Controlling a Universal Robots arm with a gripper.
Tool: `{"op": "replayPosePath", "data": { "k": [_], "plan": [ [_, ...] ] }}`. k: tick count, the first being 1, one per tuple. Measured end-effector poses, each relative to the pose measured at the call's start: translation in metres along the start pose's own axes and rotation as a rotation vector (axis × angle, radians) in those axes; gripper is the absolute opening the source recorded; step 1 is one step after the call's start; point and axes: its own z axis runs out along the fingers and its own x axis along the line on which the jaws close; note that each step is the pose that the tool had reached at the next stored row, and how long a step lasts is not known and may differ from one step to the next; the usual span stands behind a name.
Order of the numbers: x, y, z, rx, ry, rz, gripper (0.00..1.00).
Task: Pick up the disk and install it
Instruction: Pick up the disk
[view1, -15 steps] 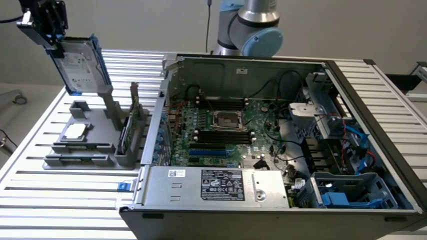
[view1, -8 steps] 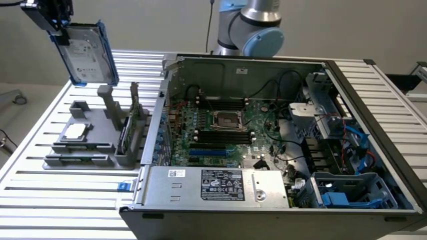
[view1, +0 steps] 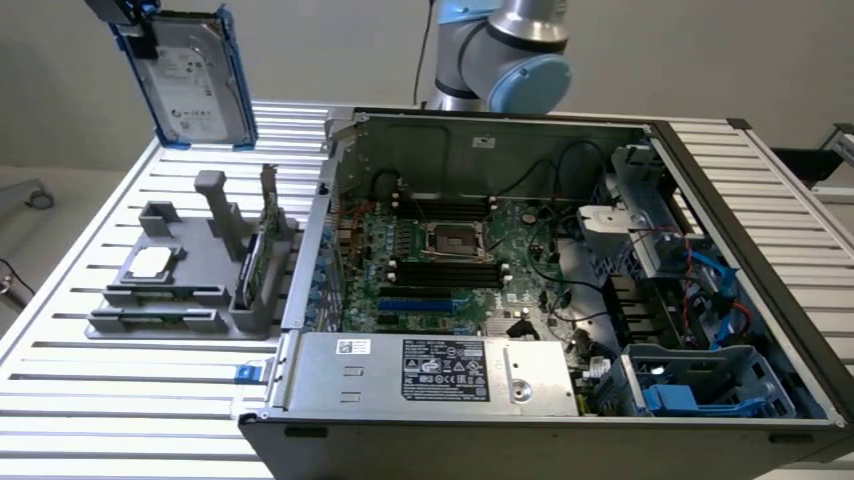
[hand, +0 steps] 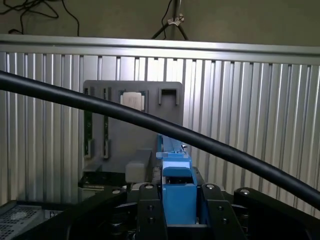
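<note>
Disk hung upright in upper left of exterior frame, above slatted table, clear of computer case. My gripper clamped on its blue carrier's upper end. Judged stiff, fairly heavy, shock-sensitive; best held by carrier edges, not label face.
</note>
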Motion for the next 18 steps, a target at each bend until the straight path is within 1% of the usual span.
{"op": "replayPosePath", "data": {
  "k": [11, 18],
  "plan": [
    [0.004, -0.0479, -0.0509, -0.0052, -0.0088, 0.0, 0.33],
    [0.009, -0.079, -0.0625, -0.0073, -0.0102, -0.001, 0.33]
  ]
}}
